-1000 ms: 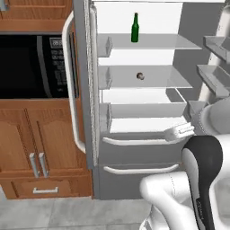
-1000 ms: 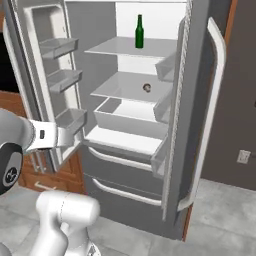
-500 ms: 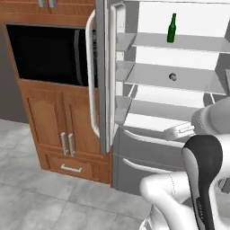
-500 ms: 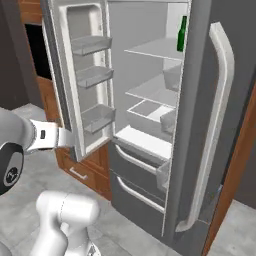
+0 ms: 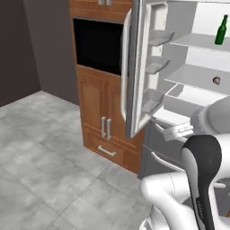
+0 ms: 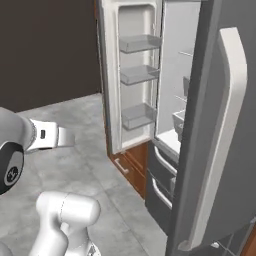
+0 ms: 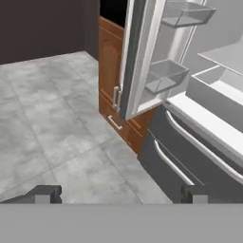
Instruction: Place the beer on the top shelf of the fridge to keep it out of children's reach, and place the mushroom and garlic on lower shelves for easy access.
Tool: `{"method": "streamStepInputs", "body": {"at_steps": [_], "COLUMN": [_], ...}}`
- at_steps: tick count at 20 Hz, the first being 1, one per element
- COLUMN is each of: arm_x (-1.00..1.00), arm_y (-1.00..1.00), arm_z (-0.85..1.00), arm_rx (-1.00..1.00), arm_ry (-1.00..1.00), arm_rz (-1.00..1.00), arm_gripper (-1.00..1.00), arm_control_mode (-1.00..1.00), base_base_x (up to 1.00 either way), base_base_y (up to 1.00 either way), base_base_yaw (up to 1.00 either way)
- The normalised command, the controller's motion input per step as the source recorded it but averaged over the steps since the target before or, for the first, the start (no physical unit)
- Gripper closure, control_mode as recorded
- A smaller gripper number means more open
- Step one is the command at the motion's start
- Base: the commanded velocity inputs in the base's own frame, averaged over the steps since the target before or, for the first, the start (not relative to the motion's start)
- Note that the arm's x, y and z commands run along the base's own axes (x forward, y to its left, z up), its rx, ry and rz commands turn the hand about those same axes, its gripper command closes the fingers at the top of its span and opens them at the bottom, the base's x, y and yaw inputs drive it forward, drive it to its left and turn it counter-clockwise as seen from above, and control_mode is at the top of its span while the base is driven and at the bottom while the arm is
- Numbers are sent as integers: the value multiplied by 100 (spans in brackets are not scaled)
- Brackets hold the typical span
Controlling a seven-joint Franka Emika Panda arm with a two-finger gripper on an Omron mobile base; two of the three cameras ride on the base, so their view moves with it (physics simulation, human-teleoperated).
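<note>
The beer (image 5: pixel 220 30) stands upright on the top shelf (image 5: pixel 202 42) of the open fridge (image 5: pixel 188 85). One shelf down sits a small round thing (image 5: pixel 216 81), too blurred for me to name, maybe the mushroom. My gripper (image 7: pixel 118 193) hangs spread wide and empty above the grey floor (image 7: pixel 52 128), near the fridge's lower drawers (image 7: pixel 190 156).

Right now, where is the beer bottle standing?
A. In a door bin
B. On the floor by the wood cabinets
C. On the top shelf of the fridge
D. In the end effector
C: in the left base view the green beer bottle stands upright on the top shelf of the fridge, above the shelf holding the small mushroom.
</note>
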Motion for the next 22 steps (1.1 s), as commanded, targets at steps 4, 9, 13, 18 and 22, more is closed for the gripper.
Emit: {"method": "streamStepInputs", "body": {"at_steps": [4, 9, 13, 18, 22], "arm_x": [0, 0, 0, 0, 0], "arm_y": [0, 0, 0, 0, 0], "arm_z": [0, 0, 0, 0, 0], "arm_rx": [0, 0, 0, 0, 0], "arm_ry": [0, 0, 0, 0, 0], "arm_rz": [0, 0, 0, 0, 0], "arm_gripper": [-100, -100, -100, -100, -100], "arm_control_mode": [100, 100, 100, 100, 100], "base_base_x": [-99, -99, -76, -28, 0], "base_base_y": [-17, -2, 35, 83, 100], "base_base_yaw": [42, 42, 40, 32, 23]}}
